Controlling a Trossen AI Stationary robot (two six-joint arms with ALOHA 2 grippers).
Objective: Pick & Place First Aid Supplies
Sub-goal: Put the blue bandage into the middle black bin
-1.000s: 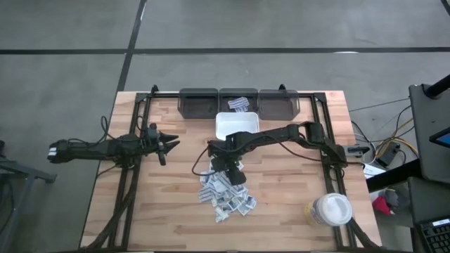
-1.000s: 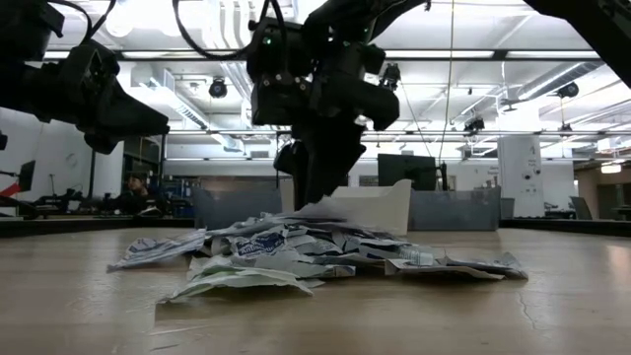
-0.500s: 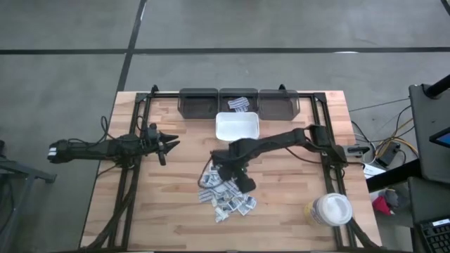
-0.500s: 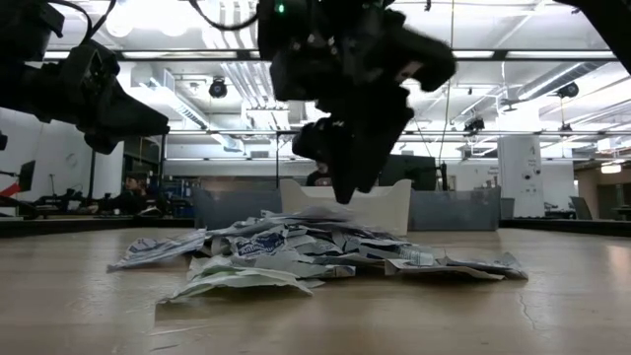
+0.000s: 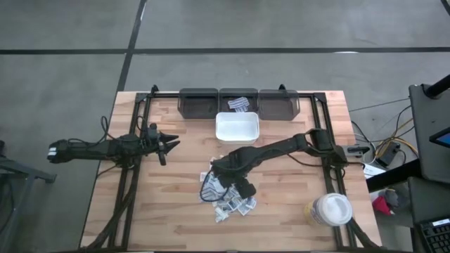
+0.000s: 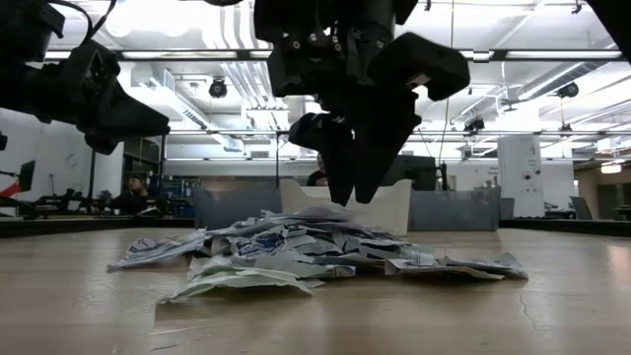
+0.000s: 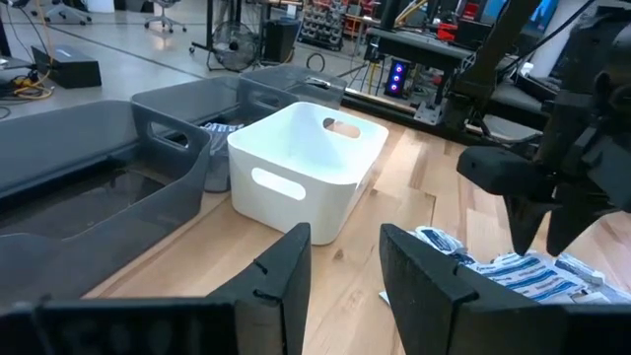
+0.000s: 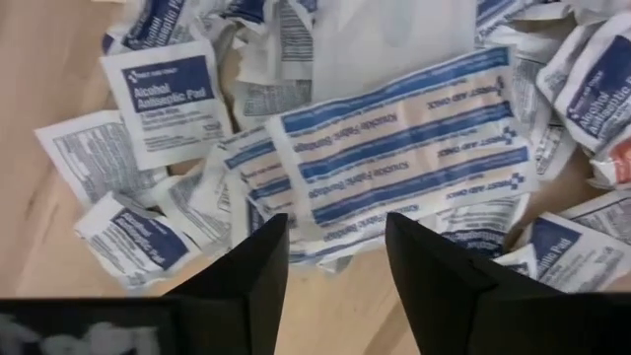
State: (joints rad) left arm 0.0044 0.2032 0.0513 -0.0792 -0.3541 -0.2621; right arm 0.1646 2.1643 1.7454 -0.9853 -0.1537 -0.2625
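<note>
Right gripper hangs point-down over the pile of sachets at the middle of the table, toward its near side. Its two fingers stand apart, with nothing between them, their tips just above the top of the heap; from the low view I cannot tell whether they touch it. Seen from its own wrist, the fingers frame a long strip of blue-striped sachets lying across the others, with small square alcohol-pad packets spread around it on the wood.

Most sachets lie in that one loose heap, overlapping, white with blue print. From table height the heap is low and ragged, its edges fanning out left and right.

A white bin stands just beyond the pile, and from above it looks empty. Behind it a row of three grey bins runs along the far edge; the middle one holds a few sachets.

Left gripper waits well to the left of the pile, held above the table and pointing right toward the bins. Its fingers are parted and hold nothing.

A white round tub sits near the right front corner, well apart from everything else.
</note>
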